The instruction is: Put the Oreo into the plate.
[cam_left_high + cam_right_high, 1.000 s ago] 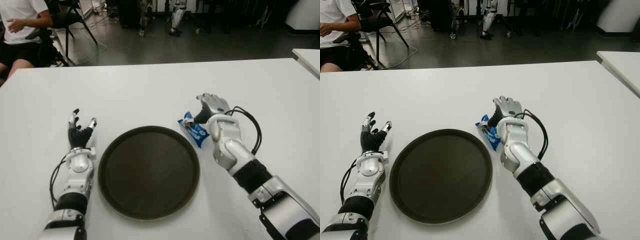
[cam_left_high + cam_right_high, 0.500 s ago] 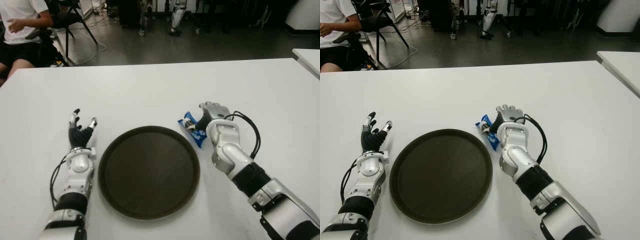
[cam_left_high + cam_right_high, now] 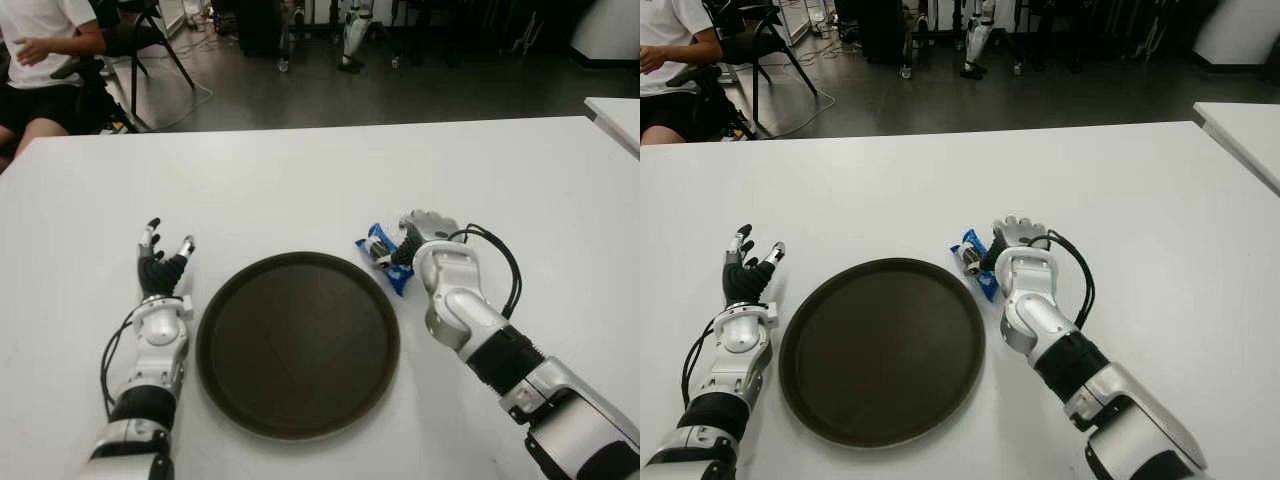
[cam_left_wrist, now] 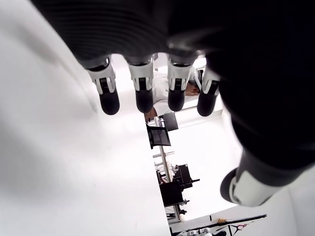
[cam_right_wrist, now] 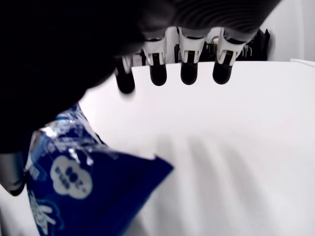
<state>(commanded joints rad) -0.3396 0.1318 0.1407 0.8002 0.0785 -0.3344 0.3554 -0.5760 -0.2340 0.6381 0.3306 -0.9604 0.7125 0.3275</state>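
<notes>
My right hand (image 3: 425, 232) lowered onto Oreo (image 3: 385, 256) at plate's (image 3: 298, 343) 1 o'clock; fingers spread, thumb touching, no grip yet. Left hand (image 3: 160, 265) idle, fingers spread, at plate's 9 o'clock.

A white table (image 3: 300, 180) fills most of the scene. Beyond its far left corner a person (image 3: 40, 60) in a white shirt sits on a chair (image 3: 140, 40). A second white table (image 3: 615, 115) edges in past the right side.

glossy blue Oreo wrapper (image 3: 386, 260), matt dark plate (image 3: 297, 343)
</notes>
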